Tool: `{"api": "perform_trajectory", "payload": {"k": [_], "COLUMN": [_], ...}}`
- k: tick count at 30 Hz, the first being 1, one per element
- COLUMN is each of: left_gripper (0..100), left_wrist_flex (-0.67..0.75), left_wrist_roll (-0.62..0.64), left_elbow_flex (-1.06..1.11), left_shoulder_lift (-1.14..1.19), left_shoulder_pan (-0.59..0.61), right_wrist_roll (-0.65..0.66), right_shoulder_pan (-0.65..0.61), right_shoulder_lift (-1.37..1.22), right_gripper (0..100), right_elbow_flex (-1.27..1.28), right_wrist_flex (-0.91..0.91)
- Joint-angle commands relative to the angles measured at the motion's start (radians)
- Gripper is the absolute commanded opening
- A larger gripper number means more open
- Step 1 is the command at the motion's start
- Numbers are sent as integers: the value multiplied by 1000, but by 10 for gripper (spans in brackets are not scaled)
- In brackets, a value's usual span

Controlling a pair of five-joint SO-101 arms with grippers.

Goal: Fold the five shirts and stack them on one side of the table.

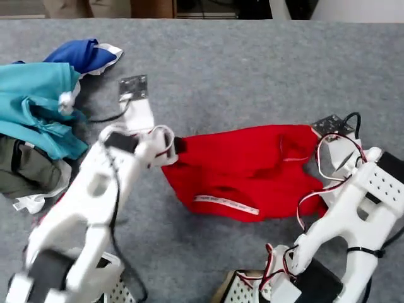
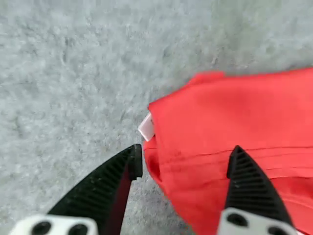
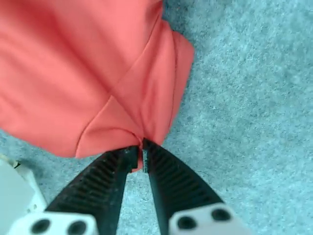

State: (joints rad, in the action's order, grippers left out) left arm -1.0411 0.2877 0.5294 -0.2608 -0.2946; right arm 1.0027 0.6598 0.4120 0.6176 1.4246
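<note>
red shirt point(image 1: 246, 167): plain red, one white strip (its print too small to tell)
teal shirt point(image 1: 35, 101): solid teal
blue shirt point(image 1: 82, 55): deep blue, white trim
olive shirt point(image 1: 22, 167): dull olive
table point(image 1: 252, 69): mottled grey

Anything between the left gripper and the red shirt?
Nothing: in the left wrist view the open left gripper straddles the edge of the red shirt, grey table cover beside it.

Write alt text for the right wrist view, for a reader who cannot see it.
The right hand is shut on a pinched edge of the red shirt. The shirt lies creased on the grey table, which shows bare beside it.
</note>
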Motion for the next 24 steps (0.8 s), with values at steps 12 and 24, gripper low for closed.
{"api": "perform_trajectory", "payload": {"k": [12,24], "left_gripper": [44,18], "left_wrist_flex": [-255,-258], "left_wrist_roll": [9,5], "left_elbow_flex": [-638,-621], "left_shoulder_lift": [506,504], "left_shoulder_pan": [61,316], "right_wrist_roll": [-49,-141], "right_shoulder_pan": [15,13], "right_shoulder_lift": [38,38], "right_gripper": [5,6], "right_elbow_flex": [110,148], "right_wrist_flex": [-15,-132]}}
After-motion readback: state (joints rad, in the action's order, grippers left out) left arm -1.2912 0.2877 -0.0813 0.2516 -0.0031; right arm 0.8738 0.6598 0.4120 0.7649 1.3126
